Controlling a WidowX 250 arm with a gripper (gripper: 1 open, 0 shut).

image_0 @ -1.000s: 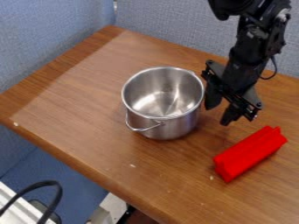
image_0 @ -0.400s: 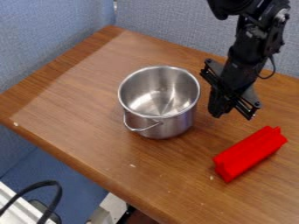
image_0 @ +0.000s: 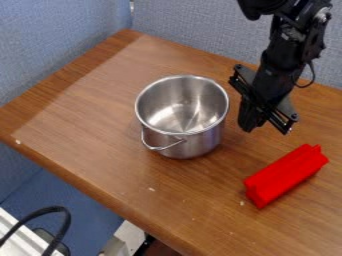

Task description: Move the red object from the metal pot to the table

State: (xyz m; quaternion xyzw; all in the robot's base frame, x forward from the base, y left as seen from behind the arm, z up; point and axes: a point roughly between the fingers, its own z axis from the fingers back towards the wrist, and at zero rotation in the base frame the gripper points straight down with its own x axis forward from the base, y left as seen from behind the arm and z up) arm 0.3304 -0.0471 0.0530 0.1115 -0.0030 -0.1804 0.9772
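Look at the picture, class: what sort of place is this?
Probably a robot test bench: a bare wooden table holding just a steel pot and a red block, a robot arm, and a blue partition behind.

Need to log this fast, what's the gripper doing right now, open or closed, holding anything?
Gripper: closed, jaws shut on nothing; it hangs just right of the shiny round steel pot. The bright red rectangular block lies apart on the brown wooden table.
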